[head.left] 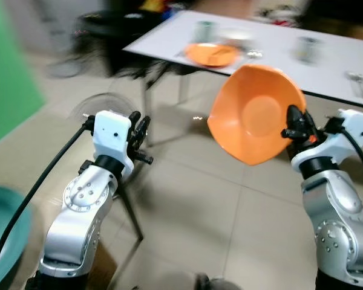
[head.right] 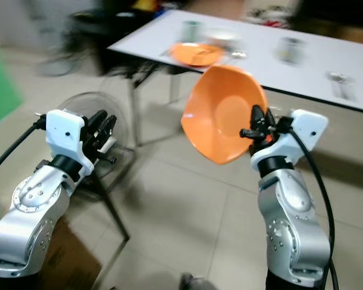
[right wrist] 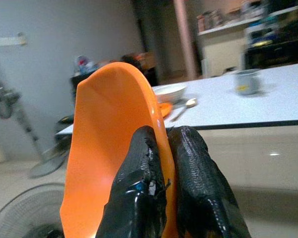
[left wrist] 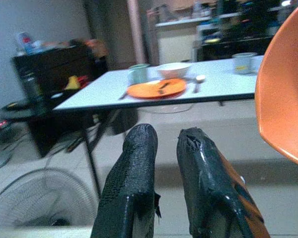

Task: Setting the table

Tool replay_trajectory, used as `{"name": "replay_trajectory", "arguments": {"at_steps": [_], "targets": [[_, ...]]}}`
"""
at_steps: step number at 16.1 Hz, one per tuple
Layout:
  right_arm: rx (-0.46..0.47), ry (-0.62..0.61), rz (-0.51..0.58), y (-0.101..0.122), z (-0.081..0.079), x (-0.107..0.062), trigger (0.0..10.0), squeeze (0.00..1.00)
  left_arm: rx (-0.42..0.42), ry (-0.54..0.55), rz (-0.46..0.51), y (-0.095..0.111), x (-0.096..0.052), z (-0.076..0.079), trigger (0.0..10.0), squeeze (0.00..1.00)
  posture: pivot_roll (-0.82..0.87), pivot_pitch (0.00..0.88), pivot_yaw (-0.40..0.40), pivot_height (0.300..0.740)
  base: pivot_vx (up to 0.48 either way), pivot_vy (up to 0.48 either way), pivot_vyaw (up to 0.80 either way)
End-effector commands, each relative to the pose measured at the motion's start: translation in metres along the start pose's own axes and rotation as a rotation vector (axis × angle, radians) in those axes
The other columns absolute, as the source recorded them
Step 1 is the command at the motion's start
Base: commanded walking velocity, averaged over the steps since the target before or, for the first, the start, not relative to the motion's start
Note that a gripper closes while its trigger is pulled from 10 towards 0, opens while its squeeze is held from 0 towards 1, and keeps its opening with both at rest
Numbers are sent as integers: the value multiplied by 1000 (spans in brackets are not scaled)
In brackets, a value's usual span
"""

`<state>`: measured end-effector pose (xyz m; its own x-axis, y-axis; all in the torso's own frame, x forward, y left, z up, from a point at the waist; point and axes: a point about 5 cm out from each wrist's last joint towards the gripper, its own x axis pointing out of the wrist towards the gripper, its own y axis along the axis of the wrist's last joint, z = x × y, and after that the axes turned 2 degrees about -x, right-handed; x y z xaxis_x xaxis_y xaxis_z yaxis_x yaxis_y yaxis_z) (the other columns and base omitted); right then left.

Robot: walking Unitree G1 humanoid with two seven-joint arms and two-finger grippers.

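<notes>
A large orange bowl [head.left: 257, 112] hangs tilted on edge in the air, short of the white table [head.left: 272, 54]. My right gripper [head.left: 293, 124] is shut on the bowl's rim, with one black finger on each side of it [right wrist: 164, 163]. My left gripper [head.left: 140, 136] is held up at the left, shut and holding nothing, its fingertips [left wrist: 141, 136] nearly touching. On the table lie an orange plate [head.left: 212, 54] with cutlery on it, a green cup [head.left: 204, 29], a white bowl [left wrist: 174, 69], a spoon [left wrist: 198, 79] and a grey cup [head.left: 307, 48].
A floor fan [head.right: 103, 121] stands on the tiled floor beyond my left arm, near the table's black legs. A teal round object [head.left: 6, 235] sits at the lower left. Dark furniture [left wrist: 54, 64] and shelves stand behind the table. The head views are blurred.
</notes>
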<state>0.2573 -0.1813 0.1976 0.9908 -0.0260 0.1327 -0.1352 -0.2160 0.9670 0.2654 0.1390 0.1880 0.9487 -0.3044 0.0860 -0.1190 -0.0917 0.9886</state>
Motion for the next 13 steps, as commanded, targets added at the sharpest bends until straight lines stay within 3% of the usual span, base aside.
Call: {"name": "replay_trajectory", "arguments": {"at_steps": [1,13], "targets": [[-8,8,63,12,-3,0,10000,0,6,-7,12,2,1,1,10000,0,111,0,14,740,334,0,-744],[-40,-8,51,12,-1,1,10000,0,-4,-21,3,-1,5,3,10000,0,102,0,18,740,337,0,-746]]}}
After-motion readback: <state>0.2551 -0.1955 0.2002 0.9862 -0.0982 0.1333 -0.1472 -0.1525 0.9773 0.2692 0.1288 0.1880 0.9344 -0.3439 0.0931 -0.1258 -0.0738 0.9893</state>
